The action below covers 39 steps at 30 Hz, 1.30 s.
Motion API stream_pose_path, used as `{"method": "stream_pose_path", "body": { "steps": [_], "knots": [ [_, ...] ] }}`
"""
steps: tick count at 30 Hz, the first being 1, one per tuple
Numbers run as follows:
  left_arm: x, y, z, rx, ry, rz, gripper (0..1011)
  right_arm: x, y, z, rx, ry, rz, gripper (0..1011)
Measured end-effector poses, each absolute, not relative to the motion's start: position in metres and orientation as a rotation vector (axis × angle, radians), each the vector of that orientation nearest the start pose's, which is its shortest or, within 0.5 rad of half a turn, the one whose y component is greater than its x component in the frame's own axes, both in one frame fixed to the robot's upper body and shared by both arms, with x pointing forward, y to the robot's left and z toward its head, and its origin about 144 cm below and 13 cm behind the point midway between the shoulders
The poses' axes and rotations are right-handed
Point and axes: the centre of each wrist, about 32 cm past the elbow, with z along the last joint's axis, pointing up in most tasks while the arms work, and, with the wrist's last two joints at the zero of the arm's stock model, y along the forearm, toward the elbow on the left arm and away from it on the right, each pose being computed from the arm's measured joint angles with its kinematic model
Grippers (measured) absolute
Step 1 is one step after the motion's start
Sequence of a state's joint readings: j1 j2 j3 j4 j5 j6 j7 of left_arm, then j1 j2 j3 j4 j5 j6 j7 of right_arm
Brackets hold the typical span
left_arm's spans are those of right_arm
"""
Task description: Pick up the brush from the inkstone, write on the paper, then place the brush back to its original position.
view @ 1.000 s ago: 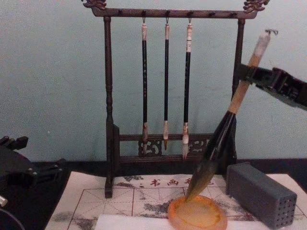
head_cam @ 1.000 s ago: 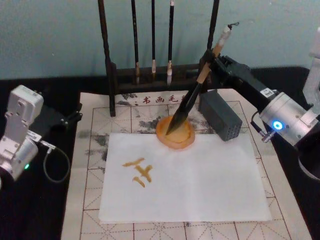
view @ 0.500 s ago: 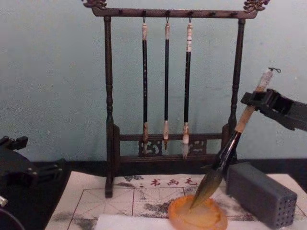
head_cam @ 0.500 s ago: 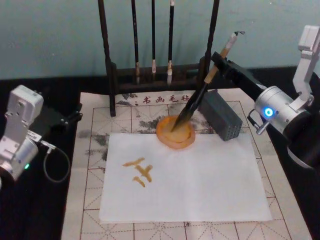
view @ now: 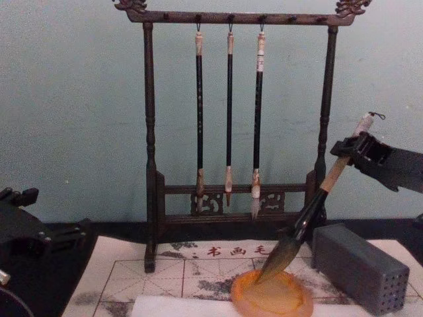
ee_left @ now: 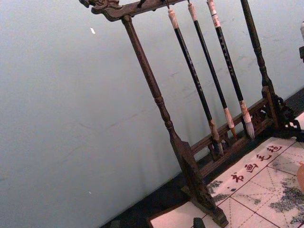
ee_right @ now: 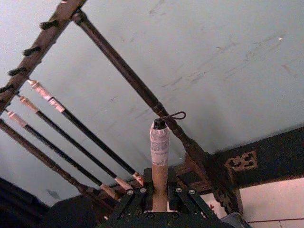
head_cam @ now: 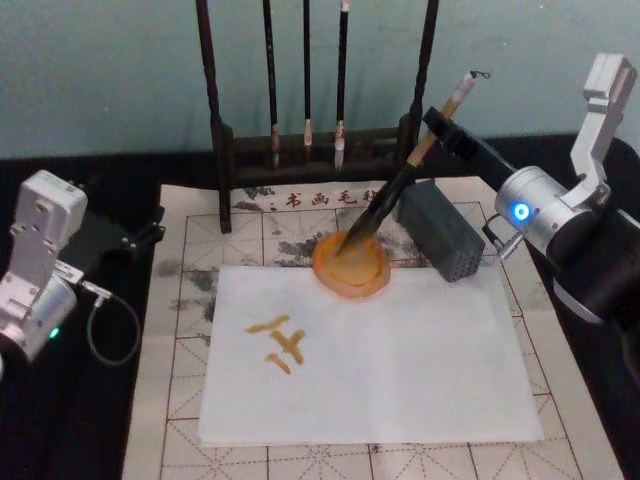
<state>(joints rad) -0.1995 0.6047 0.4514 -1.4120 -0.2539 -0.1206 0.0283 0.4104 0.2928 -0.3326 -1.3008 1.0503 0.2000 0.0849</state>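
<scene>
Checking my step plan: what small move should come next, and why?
Probably the right gripper should lower the brush until it rests on the inkstone: strokes mark the paper, bristles already touch the dish, handle is clamped; left gripper sits parked.

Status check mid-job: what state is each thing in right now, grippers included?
paper, flat, brown strokes on its left half.
inkstone, upright at the paper's far edge.
brush, tilted, bristles in the inkstone.
right gripper, shut on the brush's upper handle.
left gripper, parked at the left.
thin brushes, hanging from the rack.
</scene>
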Motion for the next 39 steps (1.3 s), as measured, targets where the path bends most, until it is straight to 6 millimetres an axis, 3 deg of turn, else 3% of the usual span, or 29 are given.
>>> {"method": "stream_pose_path", "body": {
  "steps": [39],
  "knots": [
    [0.489,0.310,1.140,0.304,-0.285,1.248,1001,0.558,-0.232,1.182,0.349,0.747,-1.202,199]
  ]
}}
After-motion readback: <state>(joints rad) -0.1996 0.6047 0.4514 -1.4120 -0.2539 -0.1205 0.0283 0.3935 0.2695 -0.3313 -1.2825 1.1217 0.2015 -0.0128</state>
